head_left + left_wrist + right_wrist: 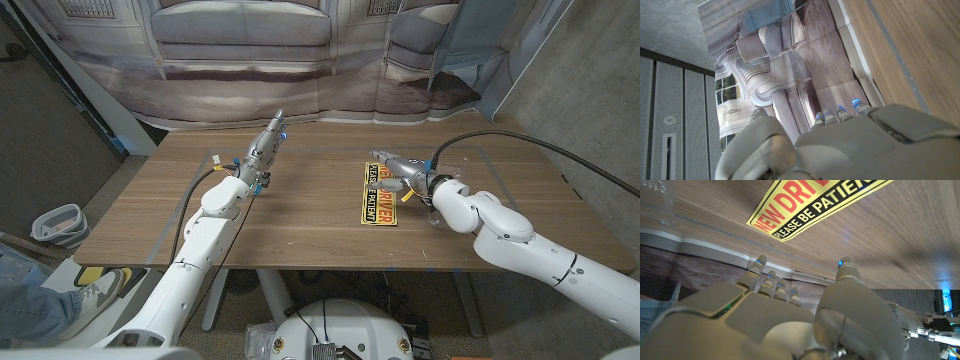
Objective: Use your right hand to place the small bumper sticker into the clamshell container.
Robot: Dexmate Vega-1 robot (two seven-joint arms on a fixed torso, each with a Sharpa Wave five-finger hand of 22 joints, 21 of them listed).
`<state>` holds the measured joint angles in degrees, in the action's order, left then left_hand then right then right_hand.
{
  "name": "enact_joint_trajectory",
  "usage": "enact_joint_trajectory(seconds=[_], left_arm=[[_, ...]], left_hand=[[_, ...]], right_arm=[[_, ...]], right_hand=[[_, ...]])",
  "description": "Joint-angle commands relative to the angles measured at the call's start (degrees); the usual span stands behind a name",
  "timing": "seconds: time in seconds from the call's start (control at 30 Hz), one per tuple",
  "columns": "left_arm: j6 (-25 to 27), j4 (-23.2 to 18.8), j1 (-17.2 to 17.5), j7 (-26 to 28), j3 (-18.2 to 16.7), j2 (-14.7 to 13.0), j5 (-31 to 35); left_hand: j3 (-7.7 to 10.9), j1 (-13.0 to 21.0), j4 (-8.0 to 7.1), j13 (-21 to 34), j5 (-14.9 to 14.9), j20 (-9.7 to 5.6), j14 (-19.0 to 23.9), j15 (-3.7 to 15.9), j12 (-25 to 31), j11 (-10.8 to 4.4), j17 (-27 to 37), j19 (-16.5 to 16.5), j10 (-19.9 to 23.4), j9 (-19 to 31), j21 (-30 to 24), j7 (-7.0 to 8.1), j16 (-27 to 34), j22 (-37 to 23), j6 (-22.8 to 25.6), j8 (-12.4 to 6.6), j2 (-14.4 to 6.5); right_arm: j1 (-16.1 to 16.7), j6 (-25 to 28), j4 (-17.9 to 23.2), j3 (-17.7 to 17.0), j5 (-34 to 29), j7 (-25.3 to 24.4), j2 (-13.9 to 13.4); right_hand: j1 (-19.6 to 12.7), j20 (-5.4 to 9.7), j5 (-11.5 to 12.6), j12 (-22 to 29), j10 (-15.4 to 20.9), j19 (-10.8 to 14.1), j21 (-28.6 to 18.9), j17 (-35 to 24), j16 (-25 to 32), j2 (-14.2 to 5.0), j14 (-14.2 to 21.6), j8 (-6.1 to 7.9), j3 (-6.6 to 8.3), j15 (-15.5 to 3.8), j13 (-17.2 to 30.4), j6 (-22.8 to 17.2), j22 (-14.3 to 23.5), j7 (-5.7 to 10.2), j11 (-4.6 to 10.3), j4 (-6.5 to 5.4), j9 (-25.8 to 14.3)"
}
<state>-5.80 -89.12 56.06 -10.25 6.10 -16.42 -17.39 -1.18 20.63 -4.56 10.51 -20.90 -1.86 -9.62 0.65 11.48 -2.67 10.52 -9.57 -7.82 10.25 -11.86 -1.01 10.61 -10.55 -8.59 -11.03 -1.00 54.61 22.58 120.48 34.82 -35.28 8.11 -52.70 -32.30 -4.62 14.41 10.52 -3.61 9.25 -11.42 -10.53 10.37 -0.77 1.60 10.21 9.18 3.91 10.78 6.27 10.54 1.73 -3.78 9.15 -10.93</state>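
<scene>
A yellow bumper sticker [380,200] with red and black lettering lies flat on the wooden table [300,230], right of the middle. My right hand [402,173] hovers over its far end with the fingers stretched out and nothing in them. In the right wrist view the sticker [810,205] lies just beyond the fingertips of that hand [790,315]. A clear plastic thing [655,202], possibly the clamshell container, shows at that picture's edge; a faint clear shape [437,216] lies beside my right forearm. My left hand [263,152] [840,145] is held out straight and empty over the table's left half.
A printed backdrop of a sofa [250,40] hangs behind the table's far edge. Blue tape marks [216,156] sit on the tabletop. On the floor to the left are a white bin [58,222] and a person's shoe [95,290].
</scene>
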Motion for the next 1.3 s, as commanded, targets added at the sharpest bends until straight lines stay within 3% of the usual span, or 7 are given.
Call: enact_joint_trajectory(seconds=[0.03,0.7,1.3], left_arm=[[0.22,-0.59,0.36,0.32,-0.14,-0.05,0.20],[-0.02,-1.00,1.03,0.41,-0.28,0.15,0.02],[0.09,-1.04,0.95,0.49,-0.21,0.15,0.10]], left_hand=[[-0.47,0.43,-0.13,0.14,0.00,-1.93,0.05,-0.57,0.07,-0.12,0.17,-1.90,-0.14,0.32,0.12,-0.17,0.33,-0.05,0.11,-0.17,-0.23],[-0.65,0.51,-0.13,0.14,0.02,-1.80,-0.11,-0.59,0.06,-0.11,0.17,-2.08,-0.15,0.32,0.17,-0.21,0.26,-0.06,0.12,-0.17,-0.32],[-0.83,0.58,-0.13,0.14,0.04,-1.71,-0.07,-0.61,0.06,-0.19,0.17,-2.08,-0.15,0.32,0.14,-0.16,0.29,-0.07,0.17,-0.18,-0.41]], right_arm=[[-1.61,2.93,-0.52,2.37,-3.75,2.51,0.84],[-3.65,5.44,-0.20,4.10,-6.84,9.01,1.07],[-6.10,6.68,-1.52,6.15,-10.03,14.00,2.46]], right_hand=[[-0.77,-0.48,0.32,-0.11,-1.01,0.13,0.05,-0.13,0.13,0.13,-0.26,0.17,0.41,0.46,0.24,0.72,0.10,-0.14,-0.17,0.15,-0.14],[-1.63,-1.39,0.70,0.54,-1.34,0.09,-0.05,-0.07,0.43,0.85,0.15,0.25,0.37,1.78,0.09,2.33,0.12,-0.61,-0.57,0.02,-0.15],[-1.92,-1.93,0.96,0.93,-0.70,0.61,-0.26,-0.06,0.78,1.28,1.30,0.67,0.28,1.08,-0.02,2.12,0.13,-0.86,0.24,-0.17,-0.16]])
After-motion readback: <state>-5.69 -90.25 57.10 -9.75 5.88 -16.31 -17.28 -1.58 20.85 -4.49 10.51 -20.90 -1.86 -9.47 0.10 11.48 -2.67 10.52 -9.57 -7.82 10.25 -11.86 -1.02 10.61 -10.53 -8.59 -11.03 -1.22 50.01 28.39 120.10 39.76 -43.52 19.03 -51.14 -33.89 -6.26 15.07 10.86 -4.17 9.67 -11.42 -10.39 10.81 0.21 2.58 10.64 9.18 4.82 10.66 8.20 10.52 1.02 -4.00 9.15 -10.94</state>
